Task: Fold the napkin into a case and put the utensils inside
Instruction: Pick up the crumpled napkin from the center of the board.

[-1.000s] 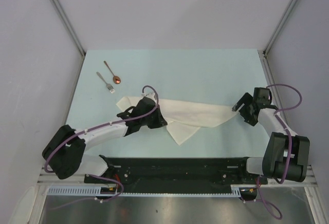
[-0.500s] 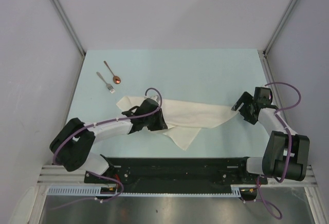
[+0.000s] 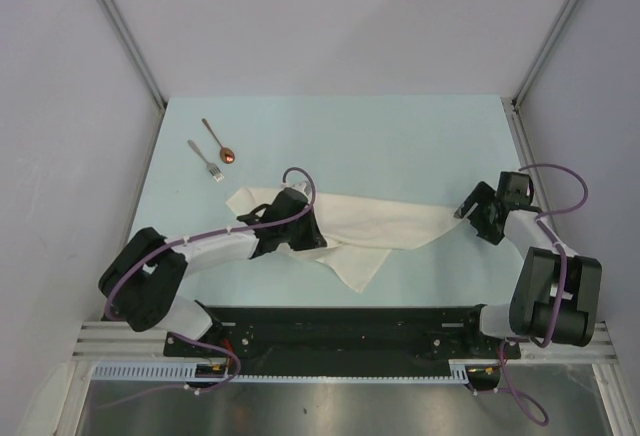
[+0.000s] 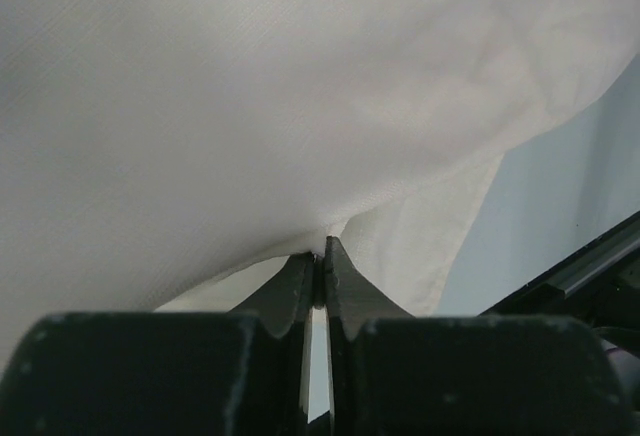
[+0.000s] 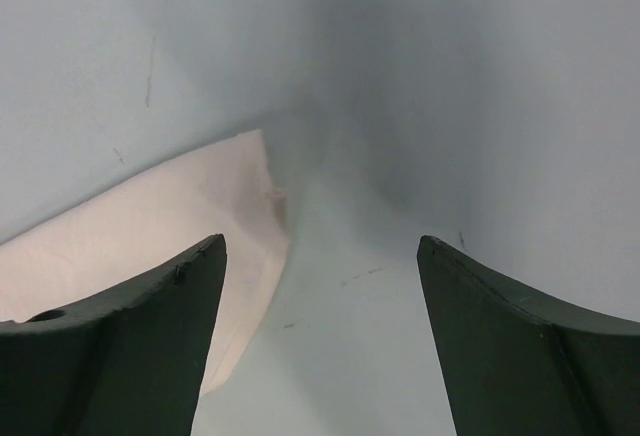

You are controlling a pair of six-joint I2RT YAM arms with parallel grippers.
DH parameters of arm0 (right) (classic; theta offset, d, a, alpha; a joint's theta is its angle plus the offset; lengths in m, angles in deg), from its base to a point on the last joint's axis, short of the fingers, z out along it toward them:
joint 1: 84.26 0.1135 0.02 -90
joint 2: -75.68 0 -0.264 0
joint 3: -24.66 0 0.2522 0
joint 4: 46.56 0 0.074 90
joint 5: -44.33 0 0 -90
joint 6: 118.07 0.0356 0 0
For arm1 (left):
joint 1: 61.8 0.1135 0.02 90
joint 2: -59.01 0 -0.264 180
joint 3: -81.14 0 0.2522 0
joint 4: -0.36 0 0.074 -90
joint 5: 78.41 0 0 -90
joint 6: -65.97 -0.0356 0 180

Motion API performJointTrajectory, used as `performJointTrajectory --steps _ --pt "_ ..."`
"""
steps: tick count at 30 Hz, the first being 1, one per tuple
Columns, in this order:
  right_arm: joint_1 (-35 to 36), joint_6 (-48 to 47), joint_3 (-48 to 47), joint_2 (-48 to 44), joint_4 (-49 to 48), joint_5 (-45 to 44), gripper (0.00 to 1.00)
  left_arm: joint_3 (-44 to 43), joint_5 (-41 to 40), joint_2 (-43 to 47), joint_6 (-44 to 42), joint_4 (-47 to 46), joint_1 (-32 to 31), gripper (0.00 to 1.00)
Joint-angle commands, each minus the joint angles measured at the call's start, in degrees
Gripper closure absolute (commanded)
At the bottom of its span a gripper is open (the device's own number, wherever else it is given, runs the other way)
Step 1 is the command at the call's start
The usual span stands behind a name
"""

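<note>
Reaching in from the near left corner, the left arm (image 3: 200, 254) lies low across the pale blue surface (image 3: 400, 136), and its pincer (image 4: 320, 256) sits at the near left part of the napkin (image 3: 385, 221). In the left wrist view its two dark fingers (image 4: 290, 291) are pressed almost together, with a small fold of the cream cloth nipped between their tips; the rest of the cloth rises like a wall right in front of them.

The napkin is spread as a wide, creased band running left to right across the middle of the surface. A pointed flap of it hangs toward the near edge, and its right end narrows to a tip.

At that right tip the right pincer (image 3: 466, 209) stands wide apart and grips nothing. In its wrist view the napkin's corner lies flat beside the left finger, and bare surface shows between the two.

Farther back on the left, just beyond the napkin's left end and not touching it, the fork (image 3: 205, 160) and the copper-bowled spoon (image 3: 219, 141) lie side by side, both slanted.
</note>
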Motion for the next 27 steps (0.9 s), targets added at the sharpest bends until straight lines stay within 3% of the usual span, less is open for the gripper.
performJointTrajectory --steps 1,11,13,14,15,16,24,27 --pt "-2.1 -0.8 0.5 0.7 -2.6 1.3 0.19 0.5 2.3 2.9 0.1 -2.0 0.3 0.94" --pt "-2.4 -0.3 0.6 4.8 -11.8 8.8 0.51 1.8 4.7 6.4 0.1 -0.2 0.3 1.00" --pt "-2.4 -0.3 0.5 5.1 -12.9 9.8 0.65 1.7 4.6 7.4 -0.1 0.6 0.3 1.00" --pt "-2.3 -0.4 0.2 5.0 -12.7 10.4 0.87 1.6 4.6 8.7 -0.2 1.7 0.3 1.00" --pt "-2.4 -0.5 -1.4 4.9 -11.5 10.6 0.97 1.4 4.3 9.5 -0.4 2.4 0.3 1.00" --pt "-2.4 -0.7 -2.2 4.3 -10.0 10.4 1.00 0.9 4.2 10.7 -0.8 3.0 0.3 1.00" --pt "-2.3 0.0 -10.5 -16.6 10.7 8.8 1.00 -10.2 2.1 26.6 -12.1 5.4 0.3 1.00" --pt "-2.9 -1.3 -18.5 -23.8 17.2 8.2 1.00 -15.8 2.5 29.9 -16.3 4.5 0.5 1.00"
